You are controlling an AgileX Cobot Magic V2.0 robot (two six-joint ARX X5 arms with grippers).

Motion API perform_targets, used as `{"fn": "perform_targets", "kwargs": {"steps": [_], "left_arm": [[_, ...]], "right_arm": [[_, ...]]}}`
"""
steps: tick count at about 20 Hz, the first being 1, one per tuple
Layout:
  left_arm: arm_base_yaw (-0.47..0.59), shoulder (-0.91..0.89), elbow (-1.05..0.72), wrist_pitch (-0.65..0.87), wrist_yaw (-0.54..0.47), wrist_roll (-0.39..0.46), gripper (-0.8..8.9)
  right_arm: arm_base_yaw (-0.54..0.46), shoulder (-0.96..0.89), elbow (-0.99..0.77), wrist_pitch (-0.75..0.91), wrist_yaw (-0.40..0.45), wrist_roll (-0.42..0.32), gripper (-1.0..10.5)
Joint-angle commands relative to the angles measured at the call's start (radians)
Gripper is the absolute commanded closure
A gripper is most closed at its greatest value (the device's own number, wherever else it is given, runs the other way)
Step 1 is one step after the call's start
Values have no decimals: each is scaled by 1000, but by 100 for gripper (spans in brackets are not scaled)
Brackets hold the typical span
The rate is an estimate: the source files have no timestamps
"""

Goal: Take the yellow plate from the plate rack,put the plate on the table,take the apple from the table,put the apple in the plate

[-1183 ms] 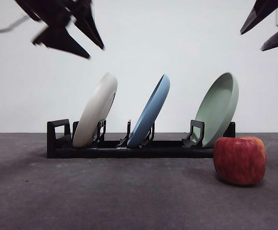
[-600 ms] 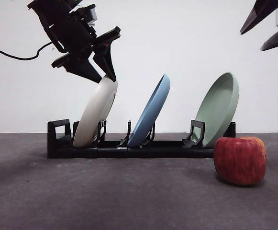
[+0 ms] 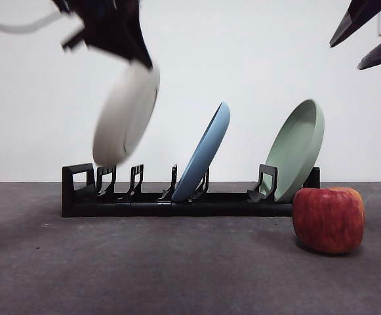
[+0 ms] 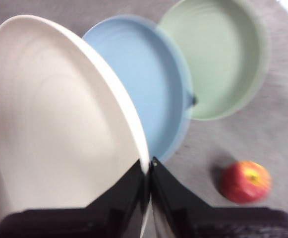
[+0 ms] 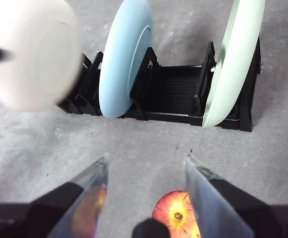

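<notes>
Yellow plate above plate rack left end; apple before right end.

The plate rack is the main barrier, a long low bar across the table. Its slots at the handle end stand empty, the yellow plate hanging clear above them (pinched at its rim by the left gripper). Farther along the rack, the light blue plate and pale green plate lean upright, with open gaps between them. In front of the rack the table lies bare, save for the apple just before the green plate's end.
</notes>
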Motion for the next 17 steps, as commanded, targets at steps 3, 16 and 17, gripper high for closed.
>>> {"fn": "perform_targets", "kwargs": {"steps": [3,16,17], "left_arm": [[-45,-202,5,-116,3,64,826],[-515,-435,-11,-470,-361,21,822],[-562,-419,-30,-463,-414,2,822]], "right_arm": [[0,1,2,6,4,-8,691],[0,1,2,7,6,-8,691],[0,1,2,7,6,-8,691]]}}
